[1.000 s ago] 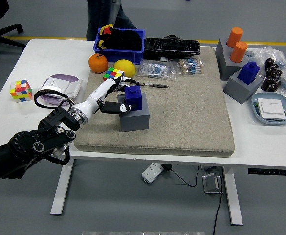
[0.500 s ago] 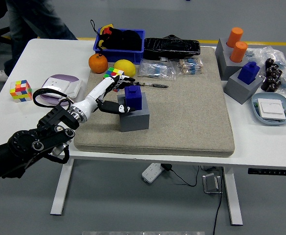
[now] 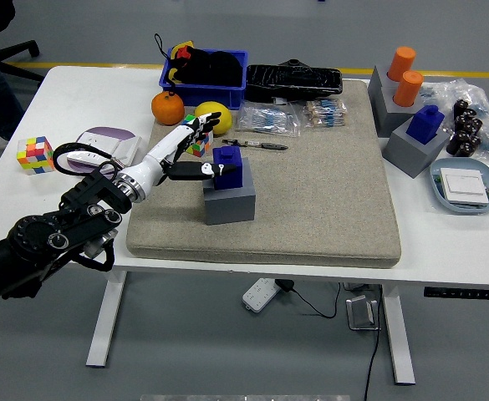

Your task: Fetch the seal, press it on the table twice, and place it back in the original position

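Note:
A blue seal [image 3: 232, 168] stands upright on a grey block [image 3: 229, 201] in the left half of the beige mat [image 3: 311, 192]. My left hand [image 3: 196, 147] hovers just left of the seal with its white fingers spread. Its thumb [image 3: 201, 170] points at the seal's left side and looks close to it or touching; nothing is gripped. A second blue seal [image 3: 429, 122] sits on another grey block [image 3: 413, 149] at the right. My right arm is out of view.
An orange [image 3: 167, 107], a lemon [image 3: 214, 114] and a colour cube [image 3: 197, 140] lie behind my hand. A blue bin [image 3: 209, 71], black pouch [image 3: 294, 80] and packets [image 3: 269, 119] line the back. Two orange cylinders [image 3: 404, 73] stand on a grey holder, far right.
My left hand has lifted and drawn slightly back from the seal, its fingers opening wider. A person behind the table walked off to the left.

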{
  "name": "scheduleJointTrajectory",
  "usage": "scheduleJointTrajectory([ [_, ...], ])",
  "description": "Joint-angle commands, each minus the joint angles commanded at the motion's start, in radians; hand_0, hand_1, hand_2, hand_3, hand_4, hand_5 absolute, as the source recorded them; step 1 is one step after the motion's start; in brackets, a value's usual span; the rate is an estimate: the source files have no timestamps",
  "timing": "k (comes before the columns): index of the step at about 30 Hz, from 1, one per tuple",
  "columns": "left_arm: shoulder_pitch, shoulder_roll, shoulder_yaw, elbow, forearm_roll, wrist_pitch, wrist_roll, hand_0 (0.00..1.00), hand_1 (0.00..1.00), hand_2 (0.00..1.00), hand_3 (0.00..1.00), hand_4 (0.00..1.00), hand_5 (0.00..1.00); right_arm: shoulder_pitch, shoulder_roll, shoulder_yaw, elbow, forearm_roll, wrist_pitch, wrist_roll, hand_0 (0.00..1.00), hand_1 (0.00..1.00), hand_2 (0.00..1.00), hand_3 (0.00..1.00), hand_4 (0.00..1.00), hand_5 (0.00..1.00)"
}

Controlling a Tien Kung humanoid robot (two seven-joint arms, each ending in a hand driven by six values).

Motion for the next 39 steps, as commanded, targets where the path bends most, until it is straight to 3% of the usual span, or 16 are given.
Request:
scheduleJointTrajectory([
  [5,0.006,0.021,-0.038,-0.004,0.007,-0.004,0.004,0.998,0.998,0.998,0.998,0.998,0.524,0.001,-0.001,0.003,0.000,-0.001,0.000,0.000,0.869,0.782,0.736,0.744,0.803,0.564],
  [6,0.008,0.031,-0.052,-0.002,0.011,0.006,0.007,0.998,0.998,0.998,0.998,0.998,0.587,0.002,-0.001,0.004,0.000,-0.002,-0.001,0.000,0.867,0.782,0.734,0.743,0.803,0.563],
  [11,0.019,0.084,-0.124,0.027,0.021,0.045,0.007,0.998,0.998,0.998,0.998,0.998,0.587,0.003,-0.005,0.005,-0.001,-0.003,-0.002,0.001,0.867,0.782,0.734,0.743,0.803,0.563],
  [17,0.034,0.137,-0.161,0.057,0.009,0.049,0.011,0.998,0.998,0.998,0.998,0.998,0.575,-0.002,-0.005,0.005,-0.002,-0.003,-0.001,0.001,0.867,0.782,0.734,0.744,0.803,0.564],
  [39,0.096,0.205,-0.260,0.095,0.021,0.045,0.047,0.966,0.990,0.987,0.994,0.998,0.561,0.003,-0.005,0.008,-0.003,-0.009,-0.009,0.003,0.866,0.782,0.734,0.745,0.803,0.565],
])
